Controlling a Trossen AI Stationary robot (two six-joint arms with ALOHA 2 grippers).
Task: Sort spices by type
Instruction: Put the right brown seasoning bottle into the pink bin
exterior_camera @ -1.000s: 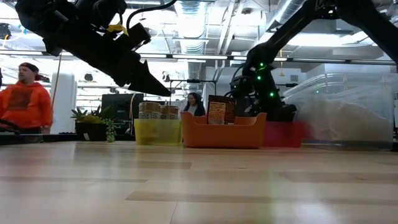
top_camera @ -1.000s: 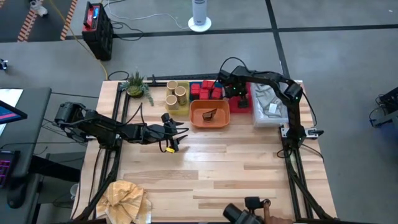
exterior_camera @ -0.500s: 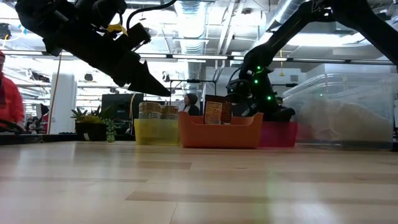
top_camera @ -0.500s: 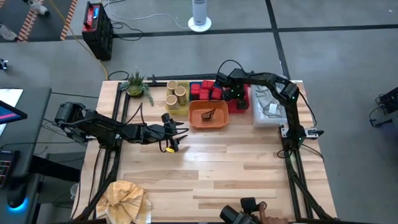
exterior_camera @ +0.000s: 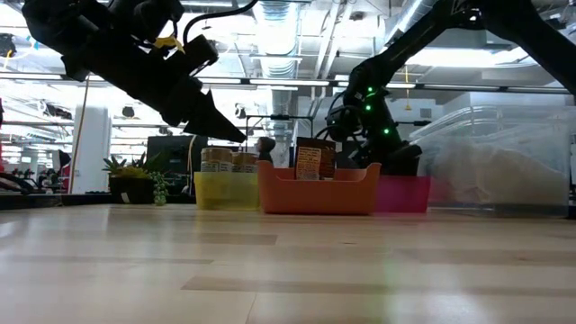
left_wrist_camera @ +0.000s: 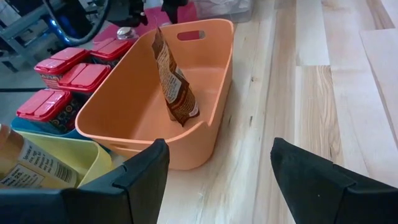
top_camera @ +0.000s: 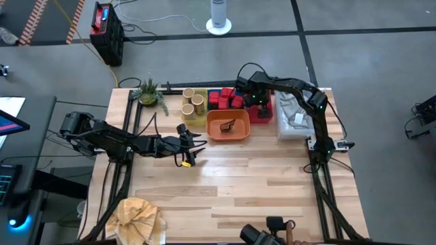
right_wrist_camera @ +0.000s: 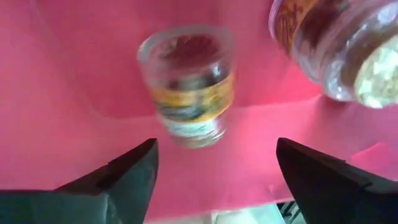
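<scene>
My right gripper [right_wrist_camera: 214, 180] is open and hangs inside the pink tray [top_camera: 264, 114], with a clear yellow-labelled shaker [right_wrist_camera: 189, 84] just ahead of its fingers and a second shaker [right_wrist_camera: 336, 43] beside it. I see no touch between the fingers and either shaker. My left gripper [top_camera: 195, 145] waits open above the table, near the orange tray [left_wrist_camera: 205, 74]. A dark brown packet [left_wrist_camera: 175, 81] leans against that tray's wall. Red tins [top_camera: 225, 101] sit in the blue tray, and tan jars [top_camera: 193, 102] stand in the yellow tray [exterior_camera: 225, 191].
A clear plastic bin [top_camera: 294, 117] holding cloth stands right of the pink tray. A small green plant [top_camera: 148, 92] is at the far left corner, and a crumpled tan cloth [top_camera: 138, 216] lies at the near left edge. Bare wood [top_camera: 259, 184] fills the near half.
My right gripper has drifted a little toward the table's left over the pink tray. The left arm has kept still.
</scene>
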